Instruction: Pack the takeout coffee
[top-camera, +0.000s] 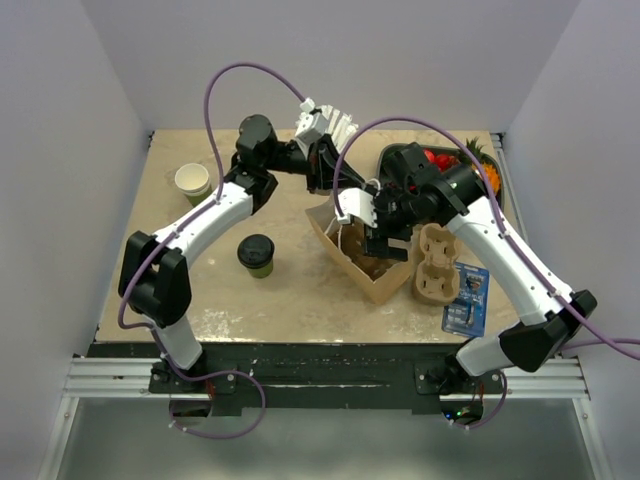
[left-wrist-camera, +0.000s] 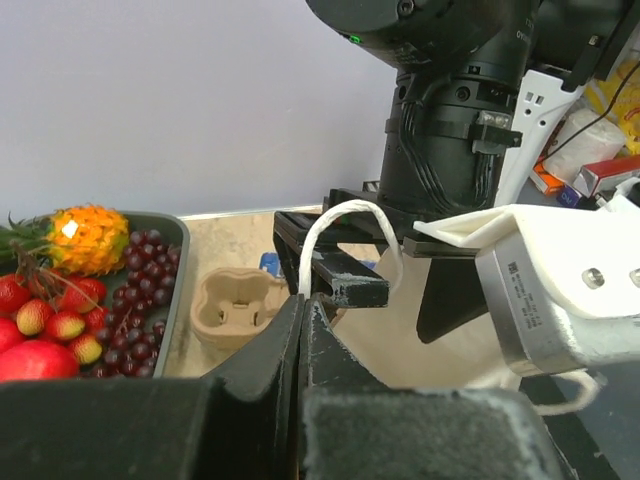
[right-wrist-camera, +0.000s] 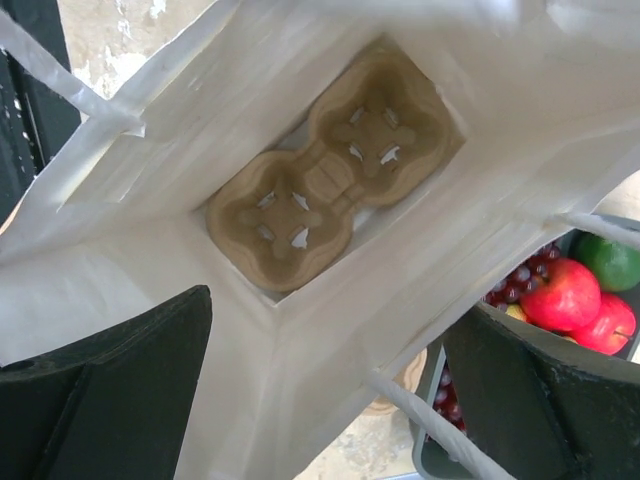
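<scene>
Between the spread fingers of the right gripper (right-wrist-camera: 325, 400) we look straight down into the paper bag (right-wrist-camera: 300, 330). A cup carrier (right-wrist-camera: 325, 190) lies flat at the bottom, directly below the tool. Its jaws stand wide apart, one to each side of the bag mouth, and grip nothing.

We find the left gripper (left-wrist-camera: 303, 315) fully closed at the bag's rim, just beside the string handle (left-wrist-camera: 348, 205) (whether paper sits between its fingers we cannot tell). The takeout coffee (top-camera: 256, 254) stands upright on the table (top-camera: 300, 300) with its lid on. It is well apart from both tools, behind the left gripper and back toward that arm's base.

We judge these faults likely:
- Either tool leaving to fetch the cup lets the mouth sag shut.
- A sideways pull at the rim tips or tears the bag.
- A cup lowered off a carrier socket leans and spills.
- A hard squeeze pops the lid.
</scene>
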